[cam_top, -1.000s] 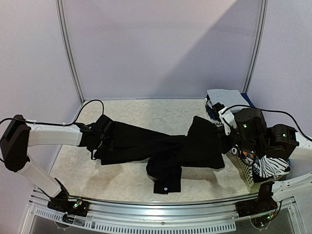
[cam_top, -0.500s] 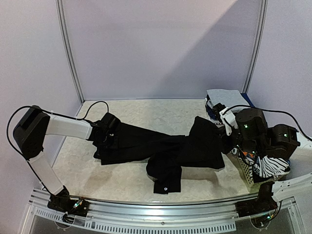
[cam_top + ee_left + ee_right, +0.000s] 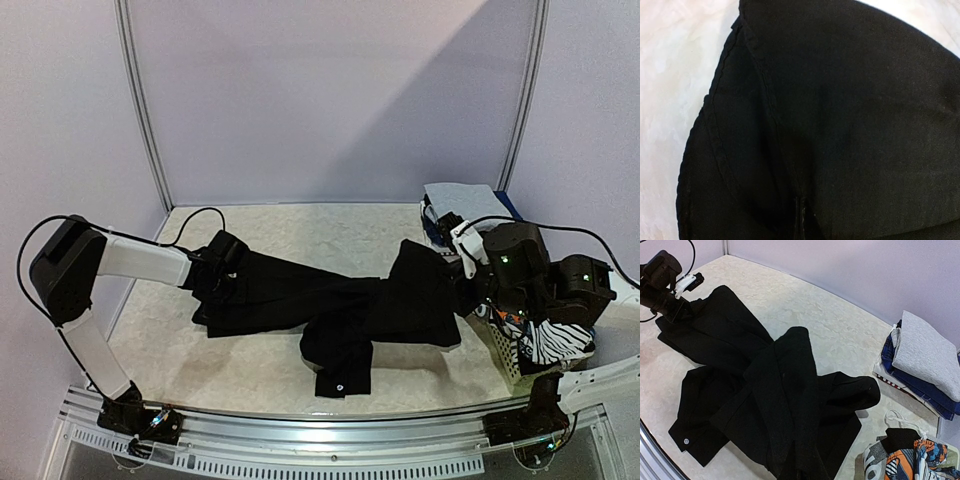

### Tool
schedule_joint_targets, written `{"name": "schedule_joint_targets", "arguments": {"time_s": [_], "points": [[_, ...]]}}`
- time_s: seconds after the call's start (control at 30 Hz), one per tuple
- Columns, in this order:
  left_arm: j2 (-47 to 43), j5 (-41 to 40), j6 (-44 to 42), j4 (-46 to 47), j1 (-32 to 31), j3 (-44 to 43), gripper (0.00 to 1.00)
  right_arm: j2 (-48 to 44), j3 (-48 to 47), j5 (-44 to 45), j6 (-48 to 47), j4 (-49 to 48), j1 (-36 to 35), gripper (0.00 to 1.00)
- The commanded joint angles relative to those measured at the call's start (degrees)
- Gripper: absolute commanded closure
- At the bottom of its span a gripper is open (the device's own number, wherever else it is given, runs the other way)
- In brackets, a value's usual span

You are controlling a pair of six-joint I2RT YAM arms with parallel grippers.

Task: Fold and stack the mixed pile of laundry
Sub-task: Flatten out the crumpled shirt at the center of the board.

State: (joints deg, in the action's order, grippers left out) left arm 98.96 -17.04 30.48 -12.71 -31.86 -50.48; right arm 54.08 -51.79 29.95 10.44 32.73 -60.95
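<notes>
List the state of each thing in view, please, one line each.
black top: unfolded, crumpled on the table, gripped at both ends.
left gripper: shut on the black top.
right gripper: shut on the black top, that end raised.
grey shirt: folded, on top of folded navy pieces.
white basket: holding unfolded garments.

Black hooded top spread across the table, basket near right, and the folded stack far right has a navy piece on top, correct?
Not quite: the grey shirt is on top, with the navy pieces under it, as the right wrist view shows. The black hooded top does lie across the table, and the basket is near right.
</notes>
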Motion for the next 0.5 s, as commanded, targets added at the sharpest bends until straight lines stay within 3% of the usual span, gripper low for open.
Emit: {"name": "schedule_joint_targets", "arguments": {"time_s": [0.0, 0.47], "points": [[-1.26, 0.96, -0.15, 2.16, 0.57, 0.82, 1.0, -1.25, -0.89, 1.6, 0.63, 1.14, 0.39, 0.99], [-23.47, -2.62, -1.56, -5.27, -1.08, 2.76, 1.0, -2.51, -15.18, 0.77, -2.69, 2.14, 0.4, 0.99]]}}
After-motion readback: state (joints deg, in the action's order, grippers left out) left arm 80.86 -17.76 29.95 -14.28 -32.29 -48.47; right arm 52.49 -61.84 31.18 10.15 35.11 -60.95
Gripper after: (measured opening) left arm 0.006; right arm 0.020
